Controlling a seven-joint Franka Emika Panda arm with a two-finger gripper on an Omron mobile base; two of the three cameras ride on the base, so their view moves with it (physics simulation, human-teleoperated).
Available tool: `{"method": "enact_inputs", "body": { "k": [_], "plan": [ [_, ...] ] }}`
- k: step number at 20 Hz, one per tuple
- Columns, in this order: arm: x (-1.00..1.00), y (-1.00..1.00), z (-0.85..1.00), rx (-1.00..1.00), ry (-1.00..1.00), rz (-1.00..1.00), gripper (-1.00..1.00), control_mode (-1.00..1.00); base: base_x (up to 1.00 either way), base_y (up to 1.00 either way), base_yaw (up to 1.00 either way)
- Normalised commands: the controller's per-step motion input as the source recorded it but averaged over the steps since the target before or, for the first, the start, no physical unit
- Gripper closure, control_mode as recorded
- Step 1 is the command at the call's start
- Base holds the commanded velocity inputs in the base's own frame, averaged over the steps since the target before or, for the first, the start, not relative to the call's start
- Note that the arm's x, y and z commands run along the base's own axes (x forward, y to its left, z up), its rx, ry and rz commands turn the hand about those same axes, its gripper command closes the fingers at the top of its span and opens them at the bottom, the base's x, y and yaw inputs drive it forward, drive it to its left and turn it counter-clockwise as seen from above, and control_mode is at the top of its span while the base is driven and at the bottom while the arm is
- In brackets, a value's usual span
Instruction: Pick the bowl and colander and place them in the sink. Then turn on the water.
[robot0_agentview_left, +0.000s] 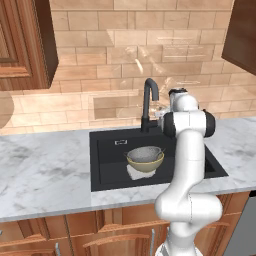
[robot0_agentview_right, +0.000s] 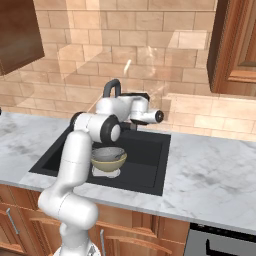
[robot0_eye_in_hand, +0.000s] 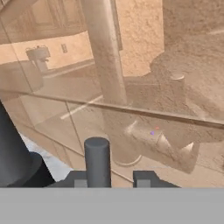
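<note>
– Bowl (robot0_agentview_left: 145, 163) and colander (robot0_agentview_left: 144, 152): where do they sit?

– Both are down in the black sink (robot0_agentview_left: 107, 136), near the middle of the basin, and the grey colander is nested inside the yellow-tan bowl. Judging by that, only the water is left.

– And your gripper (robot0_eye_in_hand: 112, 179)?

– It is up at the back of the sink, just beside the tall curved faucet (robot0_agentview_left: 149, 100). In the hand view a short dark post, probably the faucet's lever (robot0_eye_in_hand: 97, 158), rises between my finger tips, closer to one than the other. I cannot tell whether I have clamped it or merely bracket it; the tips sit too low in the frame.

– How would you do this step well?

– Centre the lever between the tips, close firmly, then swing it in one smooth arc and keep my wrist clear of the spout. A lopsided hold could slip off.

– What surrounds you?

– White-grey marble countertop (robot0_agentview_left: 45, 170) wraps the sink. A tan brick-tile backsplash (robot0_agentview_left: 100, 65) runs behind it, with dark wood wall cabinets (robot0_agentview_left: 25, 40) above.
</note>
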Motion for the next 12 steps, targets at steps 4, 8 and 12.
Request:
{"method": "enact_inputs", "body": {
  "k": [4,8,12],
  "plan": [
    [0.55,-0.14,0.01,0.05,0.10,0.00,1.00,-1.00,0.00,0.00,0.00],
    [0.49,-0.19,0.00,0.07,0.11,0.01,1.00,-1.00,0.00,0.00,0.00],
    [0.39,-0.30,0.00,0.06,0.09,0.05,1.00,-1.00,0.00,0.00,0.00]
  ]
}}
